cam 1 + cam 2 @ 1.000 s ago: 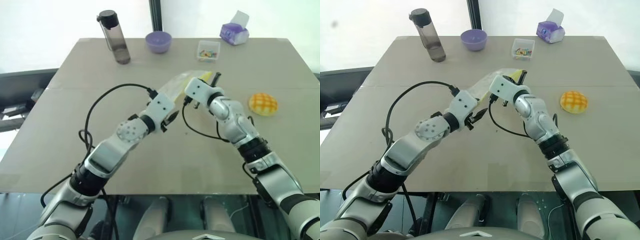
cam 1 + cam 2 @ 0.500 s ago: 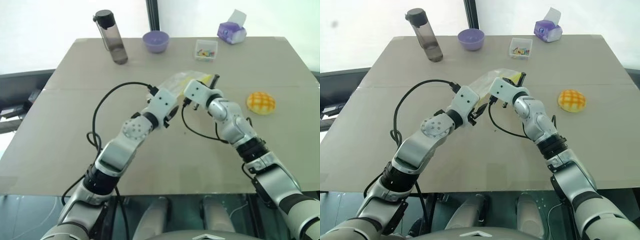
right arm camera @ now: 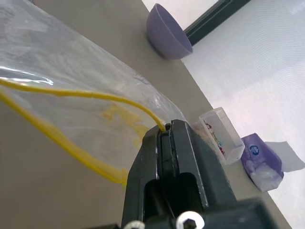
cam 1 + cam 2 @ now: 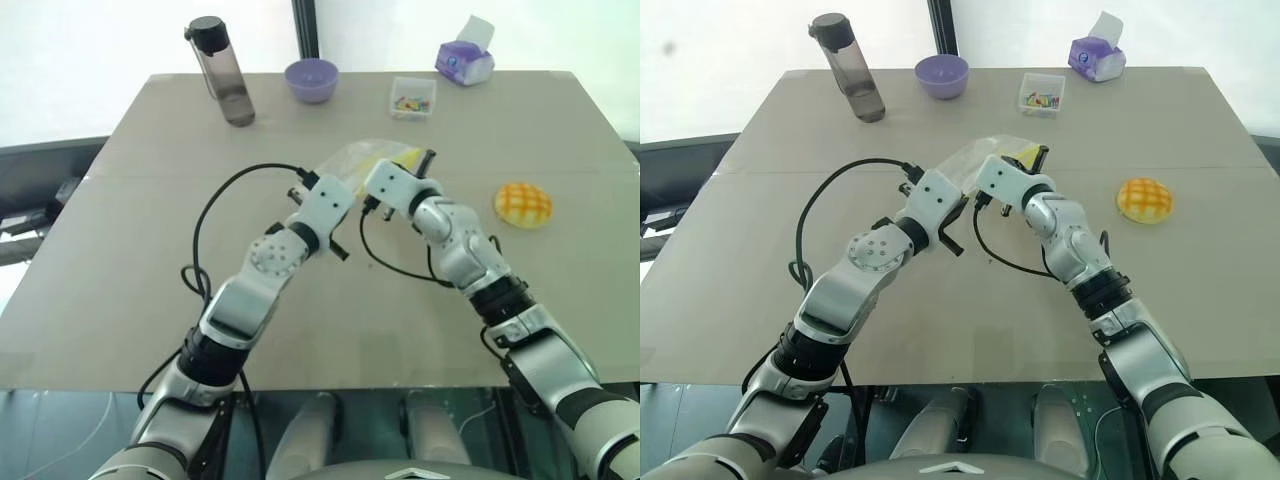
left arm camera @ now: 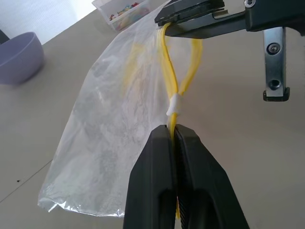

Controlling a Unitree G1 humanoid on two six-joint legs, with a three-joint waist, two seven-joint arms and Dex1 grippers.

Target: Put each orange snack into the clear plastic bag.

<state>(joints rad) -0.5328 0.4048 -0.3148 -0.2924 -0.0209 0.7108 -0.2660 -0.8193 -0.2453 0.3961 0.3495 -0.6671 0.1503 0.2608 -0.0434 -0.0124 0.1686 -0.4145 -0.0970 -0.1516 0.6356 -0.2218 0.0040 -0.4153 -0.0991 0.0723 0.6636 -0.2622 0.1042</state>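
Holding the clear plastic bag [image 4: 362, 160] mid-frame over the counter [image 4: 150, 290], both the left gripper [image 5: 173, 134] and right gripper [image 3: 167, 130] are clenched on its yellow drawstring. Pull unevenly and it'll probably slip out or stay shut. The orange snack [image 4: 524, 205] sits right of centre.

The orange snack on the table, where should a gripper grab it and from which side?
Across its round sides, coming down from above. The orange snack lies flat on the table, dome up, apart from the other things, so fingers likely fit on either side. The right gripper is nearer, but it and the left gripper are both shut on the clear plastic bag.
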